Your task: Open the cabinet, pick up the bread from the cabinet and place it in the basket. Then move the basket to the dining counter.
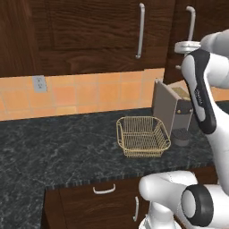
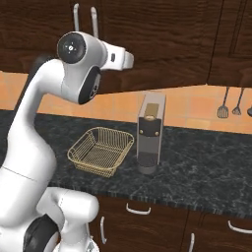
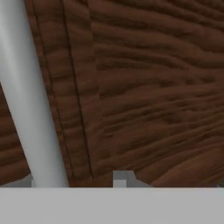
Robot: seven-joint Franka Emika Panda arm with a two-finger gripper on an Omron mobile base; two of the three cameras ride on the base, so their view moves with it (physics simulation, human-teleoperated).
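The cabinet (image 1: pixel 89 31) fills the top of the left base frame, right-hand door partly open, and the bread is presumably kept inside, unseen. The gripper (image 3: pixel 74 181) is parked right at a silver handle (image 3: pixel 26 96), seen running down the left of the hand frame, probably lined up for a pull. Fingers look partly spread around the bar, though clamped or not can't be told. The basket (image 2: pixel 101 150) is shown empty mid-frame beside the coffee machine (image 2: pixel 150 133) in the right base view.

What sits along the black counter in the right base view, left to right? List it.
basket → coffee machine → hanging utensils on the tiled wall behind.
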